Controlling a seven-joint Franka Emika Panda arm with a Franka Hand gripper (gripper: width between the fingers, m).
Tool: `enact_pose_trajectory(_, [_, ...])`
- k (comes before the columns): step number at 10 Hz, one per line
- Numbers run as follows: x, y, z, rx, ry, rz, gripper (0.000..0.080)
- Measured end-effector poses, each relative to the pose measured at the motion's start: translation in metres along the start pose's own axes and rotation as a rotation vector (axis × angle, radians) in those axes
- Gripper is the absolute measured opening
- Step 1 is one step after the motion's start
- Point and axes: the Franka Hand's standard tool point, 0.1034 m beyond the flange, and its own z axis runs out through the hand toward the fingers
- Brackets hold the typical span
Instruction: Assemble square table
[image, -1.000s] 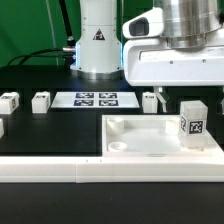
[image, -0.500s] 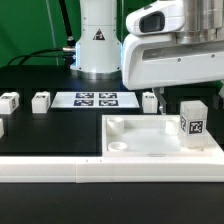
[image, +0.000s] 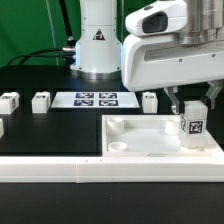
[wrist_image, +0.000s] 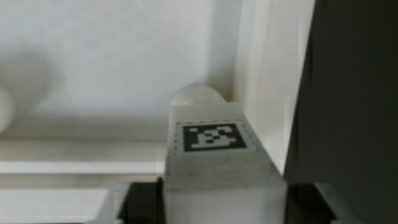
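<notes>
The square table (image: 150, 140) is a white slab lying flat at the front right, with round sockets in its corners. One white tagged leg (image: 194, 128) stands upright in its near right corner. My gripper (image: 191, 103) reaches down over this leg, one finger on each side of its top. In the wrist view the leg (wrist_image: 217, 150) fills the space between the dark fingers (wrist_image: 143, 202), and both pads lie against its sides. More legs (image: 41, 101) lie loose on the black board.
The marker board (image: 94, 99) lies behind the slab near the robot base. A loose leg (image: 149, 101) sits just behind the slab, and another (image: 9, 101) lies at the far left. A long white rail (image: 60, 170) borders the front.
My gripper has turned at the exterior view's right over the upright leg, so its two fingers now sit on either side of it. The leg and slab have not moved.
</notes>
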Motion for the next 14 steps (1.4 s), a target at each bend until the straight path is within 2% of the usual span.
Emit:
enact_pose_trajectory(2, [0.0,-0.0001,0.0,0.001,0.0,0.021,0.029])
enact_pose_trajectory(8, [-0.0032,-0.0032,0.0016,0.006,0.058,0.67,0.029])
enact_pose_trajectory(14, [-0.0035,-0.0071,0.0027,0.049,0.04,1.201,0.0291])
